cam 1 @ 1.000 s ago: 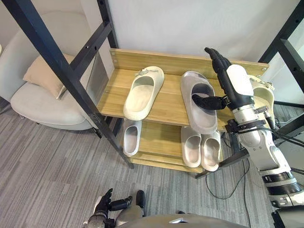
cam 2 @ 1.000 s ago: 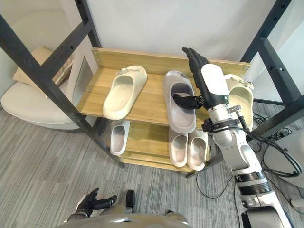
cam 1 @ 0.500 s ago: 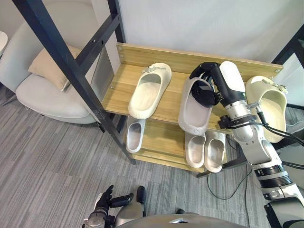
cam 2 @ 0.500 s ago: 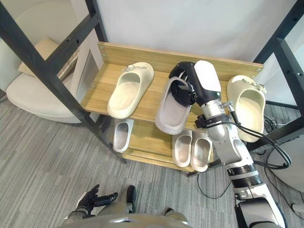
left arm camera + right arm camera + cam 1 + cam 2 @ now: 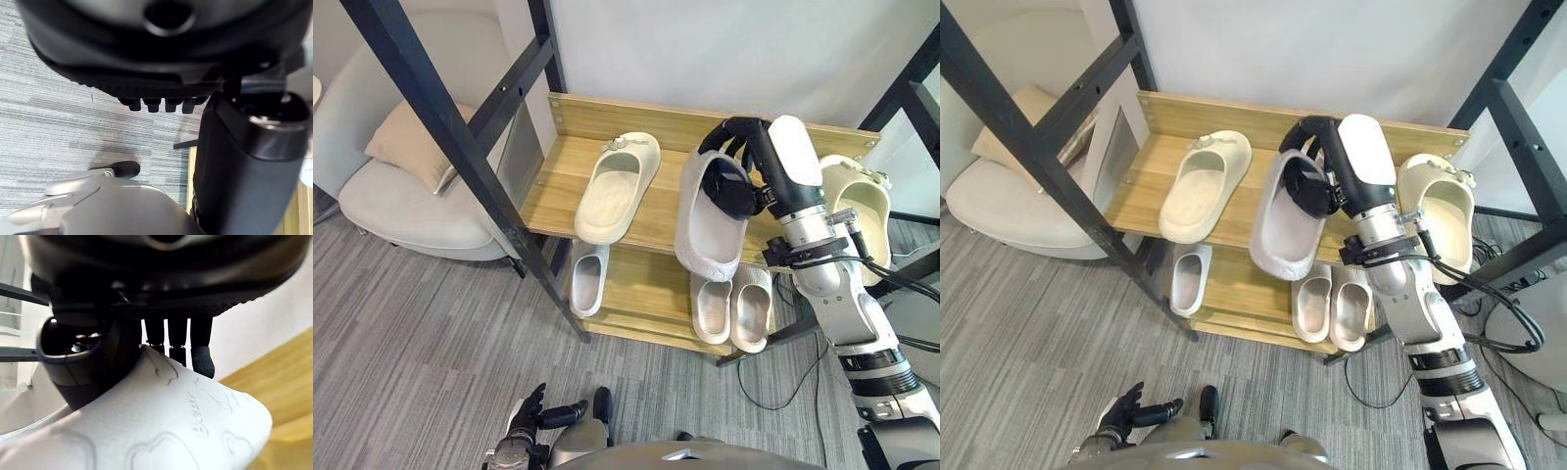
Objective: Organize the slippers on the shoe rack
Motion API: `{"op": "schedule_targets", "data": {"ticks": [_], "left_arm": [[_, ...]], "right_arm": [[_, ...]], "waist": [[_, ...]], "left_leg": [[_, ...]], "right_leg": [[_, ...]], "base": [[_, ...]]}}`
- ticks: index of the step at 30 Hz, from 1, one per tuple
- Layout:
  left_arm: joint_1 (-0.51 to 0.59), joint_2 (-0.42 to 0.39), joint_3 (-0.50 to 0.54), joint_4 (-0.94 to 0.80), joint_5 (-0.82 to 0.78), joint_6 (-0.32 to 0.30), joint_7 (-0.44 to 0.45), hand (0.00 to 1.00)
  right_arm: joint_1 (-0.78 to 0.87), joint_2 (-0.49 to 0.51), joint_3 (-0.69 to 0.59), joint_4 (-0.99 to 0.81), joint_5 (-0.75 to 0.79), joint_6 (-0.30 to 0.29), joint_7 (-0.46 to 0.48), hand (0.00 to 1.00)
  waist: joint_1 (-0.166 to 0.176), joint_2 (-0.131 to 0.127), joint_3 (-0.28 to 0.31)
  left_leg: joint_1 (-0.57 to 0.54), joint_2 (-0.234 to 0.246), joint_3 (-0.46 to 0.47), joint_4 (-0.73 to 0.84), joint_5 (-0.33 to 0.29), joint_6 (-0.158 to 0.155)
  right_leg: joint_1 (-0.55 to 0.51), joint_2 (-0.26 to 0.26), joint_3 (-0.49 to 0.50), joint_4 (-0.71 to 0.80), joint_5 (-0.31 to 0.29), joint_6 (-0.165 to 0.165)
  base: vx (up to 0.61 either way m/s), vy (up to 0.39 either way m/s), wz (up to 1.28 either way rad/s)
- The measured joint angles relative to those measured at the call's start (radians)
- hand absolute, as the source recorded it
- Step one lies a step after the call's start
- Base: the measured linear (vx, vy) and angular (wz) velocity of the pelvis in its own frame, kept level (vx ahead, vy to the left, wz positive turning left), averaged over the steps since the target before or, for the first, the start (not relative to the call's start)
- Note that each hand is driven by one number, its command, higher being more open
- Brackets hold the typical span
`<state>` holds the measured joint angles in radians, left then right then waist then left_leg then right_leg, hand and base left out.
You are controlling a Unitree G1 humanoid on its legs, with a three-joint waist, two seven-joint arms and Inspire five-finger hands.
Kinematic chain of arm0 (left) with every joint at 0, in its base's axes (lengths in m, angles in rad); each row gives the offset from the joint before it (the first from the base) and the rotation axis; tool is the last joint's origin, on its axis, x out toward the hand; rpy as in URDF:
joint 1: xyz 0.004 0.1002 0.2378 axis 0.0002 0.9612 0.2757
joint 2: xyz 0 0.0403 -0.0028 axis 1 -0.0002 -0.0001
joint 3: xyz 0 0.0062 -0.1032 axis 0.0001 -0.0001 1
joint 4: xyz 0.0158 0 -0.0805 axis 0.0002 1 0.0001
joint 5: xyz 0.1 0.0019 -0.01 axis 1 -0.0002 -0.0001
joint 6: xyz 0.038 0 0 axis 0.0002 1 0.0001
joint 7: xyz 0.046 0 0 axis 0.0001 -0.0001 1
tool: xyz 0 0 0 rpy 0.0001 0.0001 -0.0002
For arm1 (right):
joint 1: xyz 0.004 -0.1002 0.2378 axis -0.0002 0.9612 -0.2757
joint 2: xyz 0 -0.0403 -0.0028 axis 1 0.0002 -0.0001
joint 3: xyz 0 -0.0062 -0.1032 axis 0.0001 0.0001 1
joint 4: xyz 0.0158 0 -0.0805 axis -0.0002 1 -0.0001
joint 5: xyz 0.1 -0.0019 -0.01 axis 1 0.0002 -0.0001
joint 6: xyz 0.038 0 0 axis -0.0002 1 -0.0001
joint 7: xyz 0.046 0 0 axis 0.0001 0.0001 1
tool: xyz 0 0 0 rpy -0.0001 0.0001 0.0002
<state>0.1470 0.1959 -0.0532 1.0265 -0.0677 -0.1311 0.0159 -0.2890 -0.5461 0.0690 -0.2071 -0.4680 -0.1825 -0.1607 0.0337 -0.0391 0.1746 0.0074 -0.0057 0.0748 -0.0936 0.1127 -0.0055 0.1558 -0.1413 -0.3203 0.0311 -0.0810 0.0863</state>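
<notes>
My right hand (image 5: pixel 751 164) is shut on a large grey slipper (image 5: pixel 708 223), fingers over its toe strap and thumb inside, holding it tilted above the top shelf of the wooden shoe rack (image 5: pixel 555 186). In the right wrist view the fingers (image 5: pixel 178 339) and thumb (image 5: pixel 85 363) pinch the slipper's pale strap (image 5: pixel 171 431). A cream slipper (image 5: pixel 612 191) lies on the top shelf to the left. Another cream slipper (image 5: pixel 862 208) sits at the rack's right end, behind my arm. My left hand (image 5: pixel 526 423) hangs low over the carpet, fingers relaxed.
The lower shelf holds one small pale slipper (image 5: pixel 585 279) on the left and a pair (image 5: pixel 732 308) on the right. A black metal frame post (image 5: pixel 460 157) crosses in front of the rack's left side. A white armchair with a beige cushion (image 5: pixel 406 147) stands to the left.
The right hand went from straight fingers above the grey slipper to curled round its strap. It has raised and tilted the slipper off the shelf. The camera shifted a little.
</notes>
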Motion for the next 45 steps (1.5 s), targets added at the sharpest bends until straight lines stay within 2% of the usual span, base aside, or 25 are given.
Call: {"op": "schedule_targets", "data": {"ticks": [6,10,12,17,19,23,24,31,34,37,40,42,45], "left_arm": [[0.002,-0.016,-0.003,0.017,0.001,0.003,0.004,1.00],[0.007,-0.023,-0.004,0.019,0.001,0.003,0.007,1.00],[0.010,-0.024,-0.004,0.020,0.001,0.003,0.007,1.00],[0.011,-0.027,0.000,0.020,0.001,0.003,0.008,1.00],[0.013,-0.027,-0.001,0.020,0.000,0.002,0.008,1.00],[0.012,-0.024,-0.001,0.020,-0.001,0.001,0.009,1.00],[0.012,-0.020,-0.001,0.020,-0.002,0.000,0.009,1.00],[0.011,-0.015,-0.007,0.021,-0.005,-0.009,0.009,1.00],[0.007,-0.015,-0.013,0.021,-0.007,-0.021,0.007,1.00],[-0.010,-0.014,-0.014,0.021,-0.012,-0.032,0.005,1.00],[-0.060,-0.012,-0.014,0.019,-0.029,-0.045,0.005,1.00],[-0.129,-0.011,-0.014,0.014,-0.063,-0.062,0.000,1.00],[-0.175,-0.011,-0.018,-0.012,-0.103,-0.086,-0.003,1.00]], "right_arm": [[0.000,-0.004,-0.022,-0.162,0.038,-0.068,-0.033,0.00],[0.000,0.001,-0.022,-0.240,0.094,-0.117,-0.040,0.00],[0.000,0.050,-0.011,-0.284,0.194,-0.154,-0.038,0.00],[0.025,0.199,0.067,-0.331,0.437,-0.193,0.028,0.00],[0.035,0.237,0.173,-0.327,0.582,-0.191,0.103,0.00],[0.066,0.269,0.334,-0.301,0.734,-0.176,0.236,0.00],[0.079,0.278,0.391,-0.262,0.794,-0.157,0.285,0.00],[0.170,0.276,0.510,-0.107,0.870,-0.066,0.393,0.00],[0.221,0.217,0.563,-0.019,0.870,-0.024,0.438,0.00],[0.238,0.159,0.580,0.021,0.851,-0.018,0.450,0.00],[0.222,0.132,0.571,0.050,0.795,-0.018,0.452,0.00],[0.156,0.108,0.551,0.074,0.725,-0.018,0.433,0.00],[0.100,0.082,0.517,0.083,0.626,-0.020,0.386,0.00]], "waist": [[-0.014,0.032,-0.020],[-0.014,0.044,-0.030],[-0.014,0.047,-0.034],[-0.013,0.048,-0.036],[-0.010,0.048,-0.037],[0.004,0.040,-0.044],[0.012,0.033,-0.048],[0.024,0.025,-0.053],[0.037,0.028,-0.048],[0.053,0.028,-0.014],[0.069,0.030,0.048],[0.075,0.039,0.139],[0.073,0.059,0.194]], "left_leg": [[0.009,0.006,0.003,0.000,0.001,-0.002],[0.014,0.007,0.003,0.000,0.008,-0.001],[0.020,0.007,-0.001,0.000,0.016,0.004],[0.030,0.000,-0.011,0.000,0.024,0.007],[0.030,0.004,-0.016,0.000,0.023,0.003],[0.026,0.004,-0.028,0.000,0.027,0.002],[0.023,0.005,-0.034,0.000,0.029,0.001],[0.008,0.005,-0.057,0.000,0.035,-0.002],[-0.010,0.007,-0.072,0.000,0.041,-0.006],[-0.034,0.012,-0.093,0.006,0.054,-0.009],[-0.121,0.016,-0.115,0.080,0.048,-0.012],[-0.245,0.014,-0.122,0.242,0.000,-0.012],[-0.401,0.013,-0.125,0.414,-0.057,-0.021]], "right_leg": [[0.000,0.004,0.010,0.011,-0.001,-0.001],[0.006,0.005,0.013,0.009,-0.003,-0.004],[0.015,0.006,0.009,0.009,-0.004,-0.005],[0.025,0.003,-0.007,0.019,-0.010,-0.006],[0.025,0.002,-0.008,0.022,-0.015,-0.011],[0.028,0.002,-0.018,0.022,-0.015,-0.011],[0.028,0.001,-0.025,0.022,-0.015,-0.011],[0.026,0.005,-0.046,0.020,-0.017,-0.013],[0.015,0.010,-0.060,0.023,-0.019,-0.014],[-0.008,0.015,-0.080,0.050,-0.026,-0.015],[-0.099,0.002,-0.093,0.163,-0.070,-0.025],[-0.215,-0.033,-0.091,0.333,-0.133,-0.037],[-0.355,-0.065,-0.087,0.502,-0.195,-0.049]], "base": [[-0.05,0.001,-0.04],[-0.04,-0.003,-0.02],[-0.04,-0.003,0.04],[-0.04,0.010,0.08],[-0.06,0.012,0.07],[-0.03,0.009,0.10],[-0.02,0.009,0.11],[-0.01,0.001,0.11],[-0.01,-0.008,0.13],[-0.03,-0.017,0.23],[-0.11,-0.027,0.20],[-0.23,-0.021,0.11],[-0.21,-0.005,0.07]]}}
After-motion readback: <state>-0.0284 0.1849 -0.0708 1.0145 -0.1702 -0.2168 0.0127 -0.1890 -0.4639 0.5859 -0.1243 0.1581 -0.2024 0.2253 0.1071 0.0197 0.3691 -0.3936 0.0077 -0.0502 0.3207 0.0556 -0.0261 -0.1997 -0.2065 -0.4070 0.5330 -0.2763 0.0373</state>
